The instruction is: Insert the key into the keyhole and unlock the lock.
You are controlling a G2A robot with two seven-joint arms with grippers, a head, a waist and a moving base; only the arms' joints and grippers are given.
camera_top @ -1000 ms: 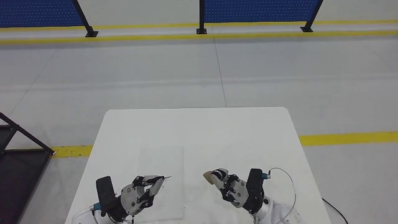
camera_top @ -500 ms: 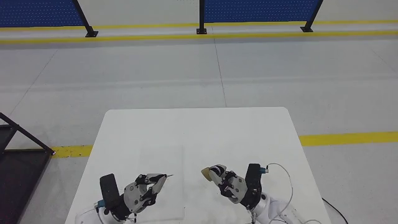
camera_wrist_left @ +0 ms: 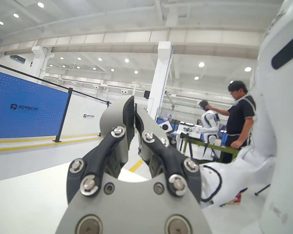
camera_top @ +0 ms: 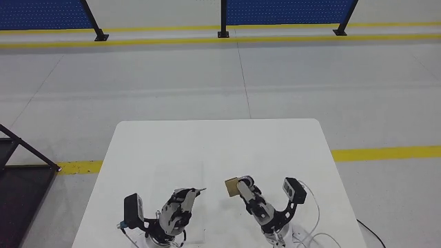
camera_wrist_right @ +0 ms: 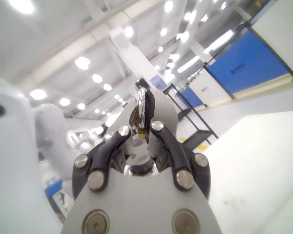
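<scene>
table [camera_top: 213, 141]: white; both arms over its near edge.
R gripper [camera_top: 242, 186]: clamped on lock, jaws narrow; near-mid of table, R of centre.
L gripper [camera_top: 187, 197]: pads pinched almost together w/ thin key sticking out front; near-mid of table, L of centre.
lock [camera_wrist_right: 143, 114]: small padlock, brass body + silver shackle, squeezed between R pads; off the table, just beside the key tip but not touching.
key [camera_top: 198, 191]: slim metal, tip pointing twd lock; not in keyhole.
</scene>
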